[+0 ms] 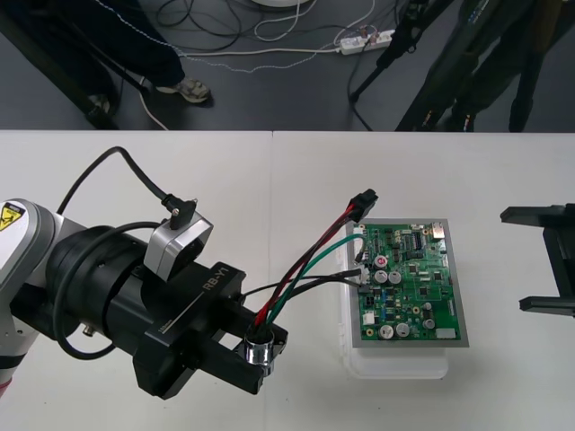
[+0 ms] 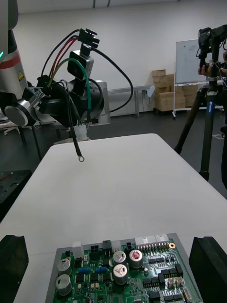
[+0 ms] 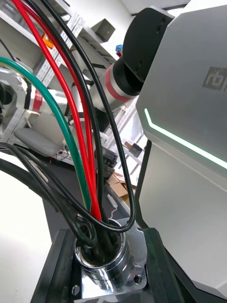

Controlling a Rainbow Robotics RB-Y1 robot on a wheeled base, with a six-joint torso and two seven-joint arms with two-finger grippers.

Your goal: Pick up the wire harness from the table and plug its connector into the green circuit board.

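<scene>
1. L gripper (image 1: 268, 357): mine, near-left part of table (image 1: 269, 180). Pinched tight on the round metal socket (image 1: 258, 351). In L wrist view the flange sits between my two black fingers (image 3: 49, 270), w/ wires rising out of the cup.

2. Wire harness (image 1: 305, 269): held, off the table.
- Long axis runs from socket diagonally to far right, toward the board.
- Black plug (image 1: 364, 205) is the free end. It points away from me, in the air just beside the board's far-left corner, unmated.
- R wrist view: plug stands higher than L gripper, so the harness tilts up from socket to plug.
- Red + black wires run to the plug.
- Green wire (image 1: 328, 250) arcs toward the board's left edge.
- Thin black lead w/ ring terminal (image 2: 81, 158) hangs down.

3. Green circuit board (image 1: 409, 283): lies flat on white base (image 1: 395, 366), right of table centre, long side running near-to-far.

4. R gripper (image 1: 550, 260): mine, at the table's right edge, apart from the board. Spread wide, holding nothing. In R wrist view the board lies ahead, between my two tips.
</scene>
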